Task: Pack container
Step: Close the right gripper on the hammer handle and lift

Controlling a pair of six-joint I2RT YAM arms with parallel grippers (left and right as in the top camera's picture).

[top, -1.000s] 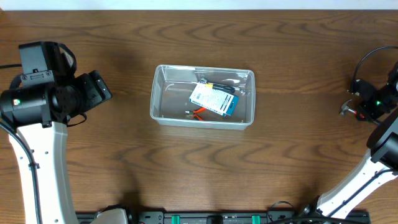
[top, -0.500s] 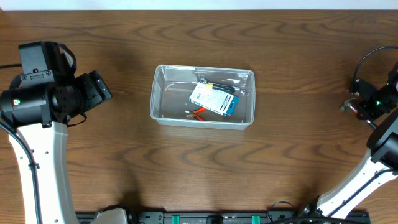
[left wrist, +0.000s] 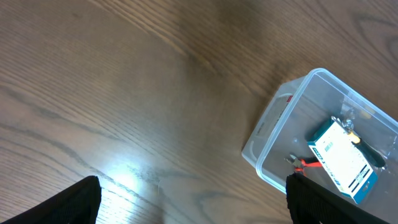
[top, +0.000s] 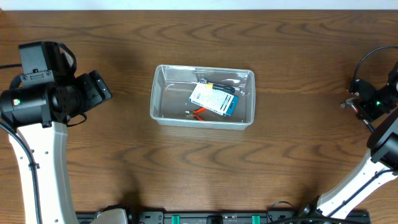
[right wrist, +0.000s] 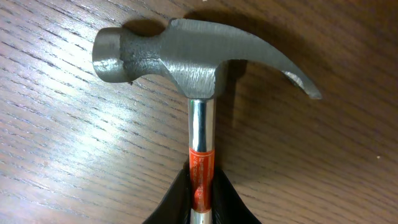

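Observation:
The clear container (top: 154,99) stands at mid-table and holds a blue-and-white box (top: 213,99) and an orange-handled tool (top: 198,112). In the left wrist view the container (left wrist: 261,134) is at the right, with the box (left wrist: 342,160) inside. My left gripper (top: 102,90) hangs open well to the container's left, its dark fingertips (left wrist: 68,202) far apart over bare wood. At the far right edge, my right gripper (right wrist: 200,177) is shut on the orange-banded shaft of a steel claw hammer (right wrist: 186,56). The hammer's head points away from the fingers, close over the wood.
Brown wooden table (top: 199,168) all round. The hammer head (top: 345,104) shows as a small grey shape beside the right gripper (top: 357,107), far right of the container. A black cable loops above the right arm.
The right gripper's jaws have closed in on the hammer shaft, and the hammer head has shifted slightly. The left arm and the container have not moved.

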